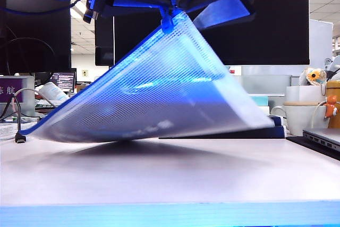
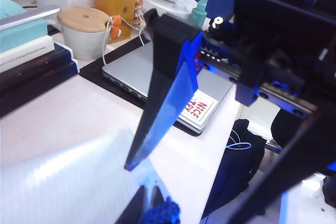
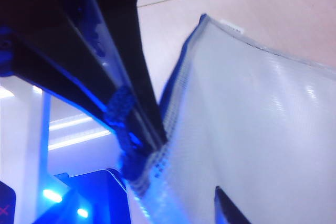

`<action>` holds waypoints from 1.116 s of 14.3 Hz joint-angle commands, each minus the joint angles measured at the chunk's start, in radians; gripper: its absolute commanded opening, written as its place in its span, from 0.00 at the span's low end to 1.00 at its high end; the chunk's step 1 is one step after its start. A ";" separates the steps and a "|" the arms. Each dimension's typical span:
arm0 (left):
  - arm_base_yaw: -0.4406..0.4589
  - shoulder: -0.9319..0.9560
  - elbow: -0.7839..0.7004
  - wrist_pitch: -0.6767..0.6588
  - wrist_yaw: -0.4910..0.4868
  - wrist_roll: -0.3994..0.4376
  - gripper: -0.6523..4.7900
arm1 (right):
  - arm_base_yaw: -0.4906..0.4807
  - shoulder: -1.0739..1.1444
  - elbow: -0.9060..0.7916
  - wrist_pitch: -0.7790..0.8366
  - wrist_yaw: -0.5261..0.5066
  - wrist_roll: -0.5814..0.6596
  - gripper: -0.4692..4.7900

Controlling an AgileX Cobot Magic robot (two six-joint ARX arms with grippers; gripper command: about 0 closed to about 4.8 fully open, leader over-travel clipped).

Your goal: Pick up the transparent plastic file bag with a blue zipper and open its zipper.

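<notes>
Bag (image 1: pixel 159 99) hung from left gripper (image 2: pixel 149 195), clenched on zipper (image 1: pixel 168 17) corner at 12 o'clock; right gripper (image 3: pixel 178 171) spread nearby. Risk: slip if tugged.

I see a pale desk (image 1: pixel 175 176). A laptop (image 2: pixel 157 72), stacked books (image 2: pixel 31 61) and a lidded white mug (image 1: pixel 300 118) sit along its far side. The file bag (image 1: pixel 159 94) touches it by its low edge.

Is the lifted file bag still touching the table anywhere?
Touching. In the exterior view the file bag hangs from its top corner, while its lower-left edge rests on the table.
</notes>
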 commanded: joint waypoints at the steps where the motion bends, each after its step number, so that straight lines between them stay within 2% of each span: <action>1: 0.000 -0.004 0.008 0.041 0.030 -0.027 0.11 | 0.000 0.005 0.004 0.014 -0.003 -0.002 0.70; 3: 0.000 -0.004 0.008 0.050 0.031 -0.026 0.11 | 0.000 0.012 0.004 0.023 -0.003 0.002 0.70; 5: 0.000 -0.004 0.008 0.051 0.031 -0.026 0.11 | 0.001 0.017 0.004 0.023 -0.003 0.002 0.57; 6: 0.000 -0.004 0.008 0.056 0.031 -0.026 0.11 | 0.001 0.021 0.004 0.030 -0.007 0.005 0.55; 9: 0.000 -0.004 0.008 0.072 0.031 -0.030 0.11 | 0.010 0.029 0.004 0.082 -0.028 0.051 0.54; 11: 0.000 -0.004 0.008 0.088 0.031 -0.035 0.11 | 0.021 0.042 0.004 0.104 -0.029 0.060 0.43; 12: 0.000 -0.004 0.008 0.088 0.031 -0.037 0.11 | 0.032 0.053 0.004 0.103 -0.029 0.059 0.26; 14: 0.000 -0.004 0.008 0.080 0.029 -0.032 0.11 | 0.034 0.074 0.004 0.098 -0.026 0.059 0.08; 16: 0.003 -0.004 0.008 0.006 -0.009 0.011 0.11 | 0.035 0.076 0.005 0.097 -0.003 0.064 0.08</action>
